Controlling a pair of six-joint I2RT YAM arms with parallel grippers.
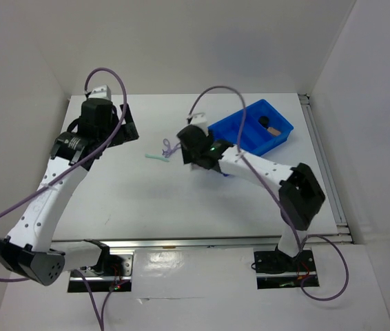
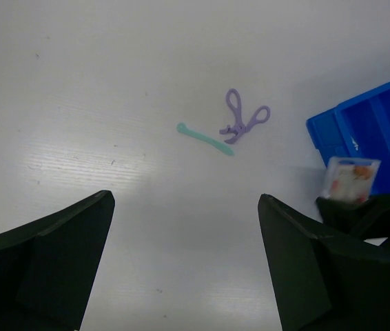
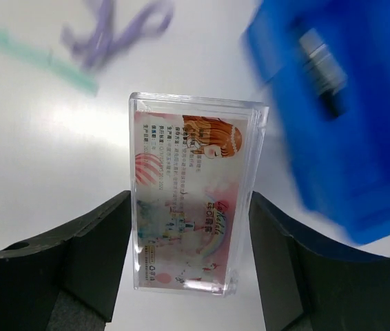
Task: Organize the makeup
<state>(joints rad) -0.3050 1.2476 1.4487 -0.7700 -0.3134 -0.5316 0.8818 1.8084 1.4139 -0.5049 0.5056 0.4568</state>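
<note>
The right end effector (image 1: 196,146) is closed on the clear pinkish packet (image 3: 193,207), with one dark finger (image 3: 98,248) pressed against each long side. The packet's printed face, showing a cartoon figure and small text, is turned toward the right wrist camera. The packet is held over the desk (image 1: 147,200) around the middle of its far half, just beside the left end of the blue bin (image 1: 255,138). It does not touch the desk surface. The bin sits by the far right corner of the desk, angled to the edges, and a tan cylinder with black end (image 1: 271,127) lies inside it. The right wrist view also shows a blurred cylindrical item in the bin. The purple looped piece (image 2: 243,121) and the mint-green stick (image 2: 205,138) lie flat on the desk, toward the far edge and roughly midway between the left and right edges. They are just beside each other, close to the held packet, and outside the bin. Whether their ends touch is not clear. The left end effector (image 2: 185,203) hangs over the far left corner area with its jaws spread wide and nothing between them. The left wrist view shows bare white desk in the gap.
</note>
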